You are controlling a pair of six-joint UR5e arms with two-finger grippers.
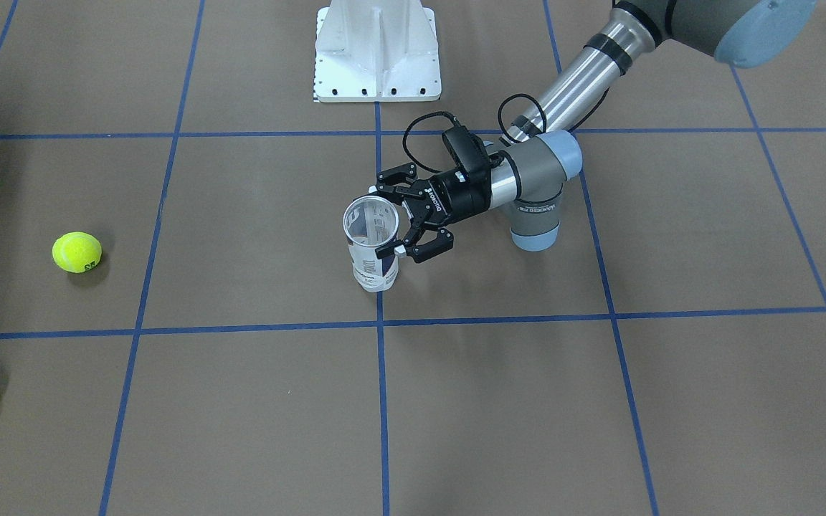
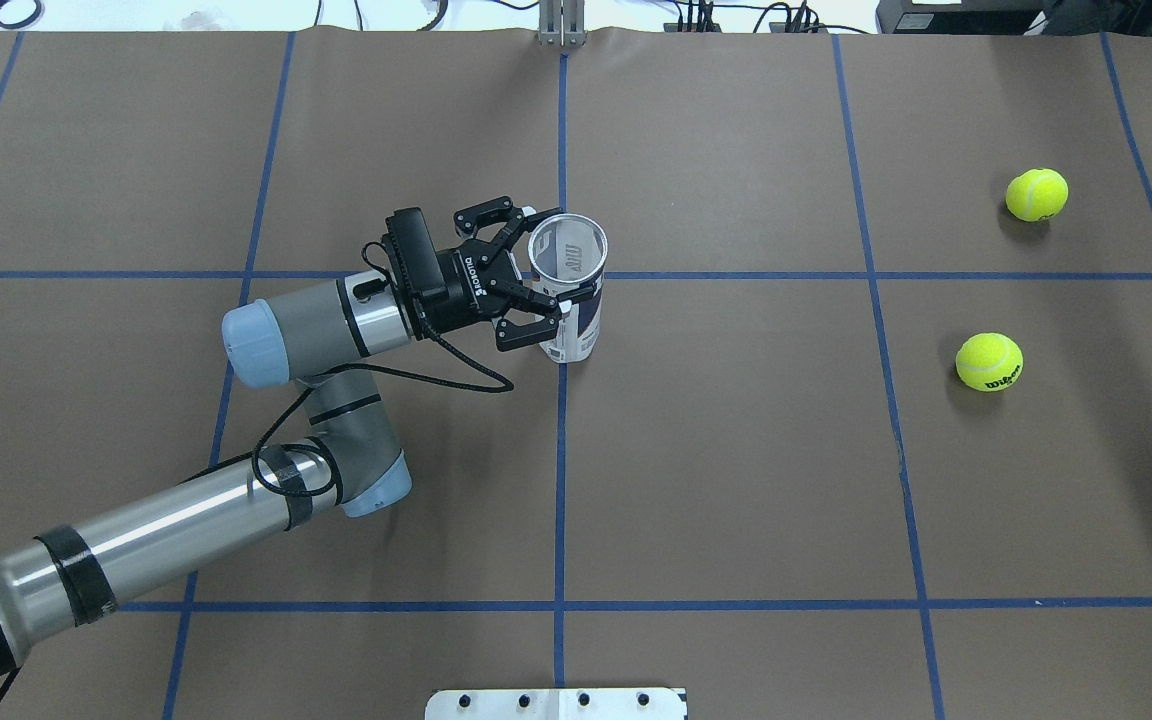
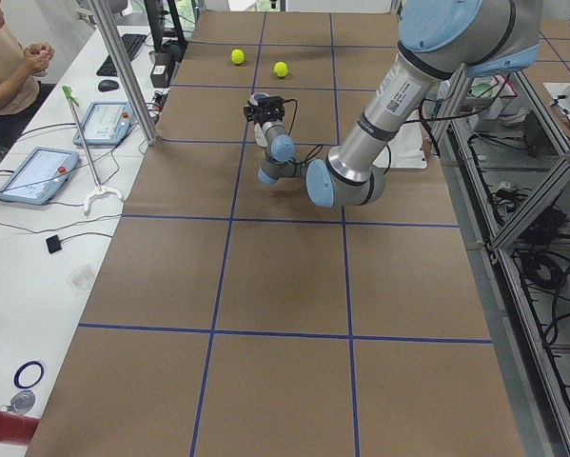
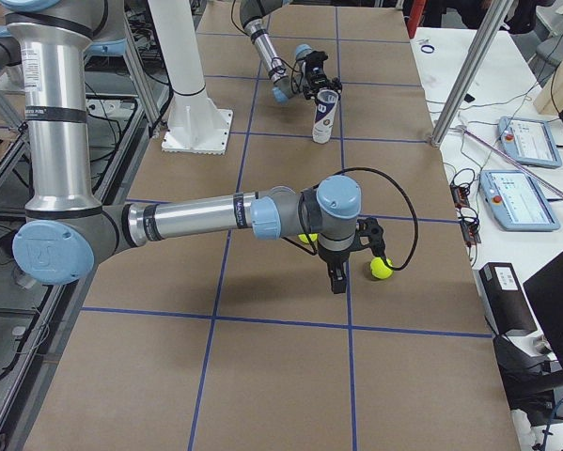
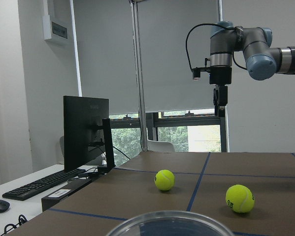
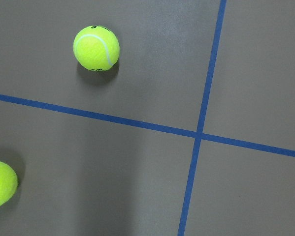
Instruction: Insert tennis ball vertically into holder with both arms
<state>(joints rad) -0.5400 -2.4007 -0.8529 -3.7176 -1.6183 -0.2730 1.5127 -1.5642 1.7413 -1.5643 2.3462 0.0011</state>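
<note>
The holder [image 2: 577, 330], a clear tube with a navy-and-white label, stands upright near the table's middle, its open mouth up. My left gripper [image 2: 548, 265] reaches in level from the side, a finger pressed on each side just under the rim; it also shows in the front view [image 1: 386, 221]. Two yellow tennis balls [image 2: 1037, 194] [image 2: 989, 362] lie far to the right. My right gripper [image 4: 336, 280] hangs pointing down above them, apart from both. Whether it is open or shut I cannot tell. The right wrist view shows both balls [image 6: 96, 47] [image 6: 0, 183] below.
The white pedestal base [image 1: 377, 50] stands at the robot's side of the table. Blue tape lines cross the brown table cover. A monitor [image 5: 85, 130] and keyboard stand on a desk beyond the table's right end. A person [image 3: 9, 67] sits at the far side.
</note>
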